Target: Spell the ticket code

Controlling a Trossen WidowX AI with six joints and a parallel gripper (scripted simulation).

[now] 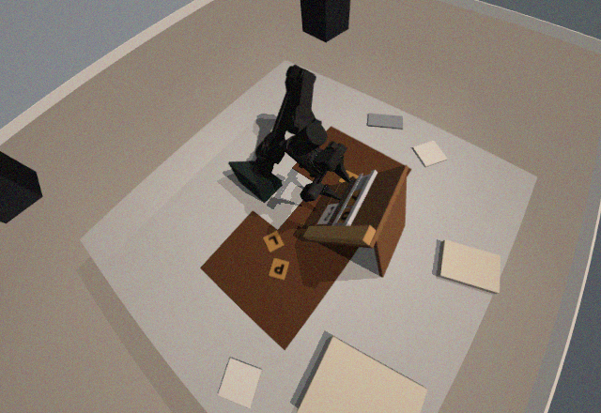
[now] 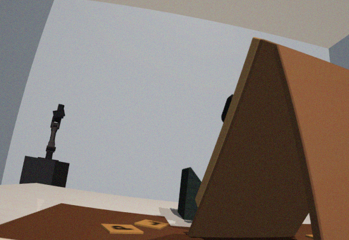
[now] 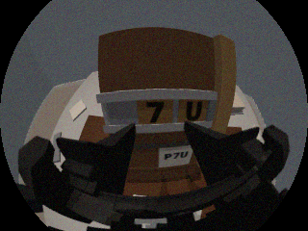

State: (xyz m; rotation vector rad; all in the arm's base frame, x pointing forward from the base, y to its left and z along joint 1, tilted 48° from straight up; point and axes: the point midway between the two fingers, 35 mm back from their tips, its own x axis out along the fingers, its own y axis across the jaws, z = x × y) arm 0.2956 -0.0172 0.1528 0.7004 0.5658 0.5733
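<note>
The 7 tile [image 3: 155, 112] stood in the rail [image 3: 159, 94] left of the U tile [image 3: 193, 111], a gap between them. The ticket [image 3: 175, 156] [image 1: 329, 213] sat below the rail. The P tile [image 1: 279, 268] [image 2: 121, 228] and L tile [image 1: 273, 240] [image 2: 151, 223] lay beside the board [image 1: 338, 235] [image 2: 251, 158].

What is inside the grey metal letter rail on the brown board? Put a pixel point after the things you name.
In the grey metal rail [image 3: 159, 94], two orange square tiles show: 7 [image 3: 166, 113] and U [image 3: 201, 112]. Their backs are hidden.

Exterior view, arm: only a dark piece [image 2: 227, 108] shows at three o'clock, the rest hidden by the board [image 1: 388, 190] [image 2: 253, 153] [image 3: 156, 60].
Exterior view, board: right side cut off at three o'clock.
Top view, tile at one o'clock of the gripper [image 1: 342, 188] [image 3: 161, 126]: letter unreadable.
Top view, large pale panel [image 1: 363, 381]: cut off at six o'clock.
</note>
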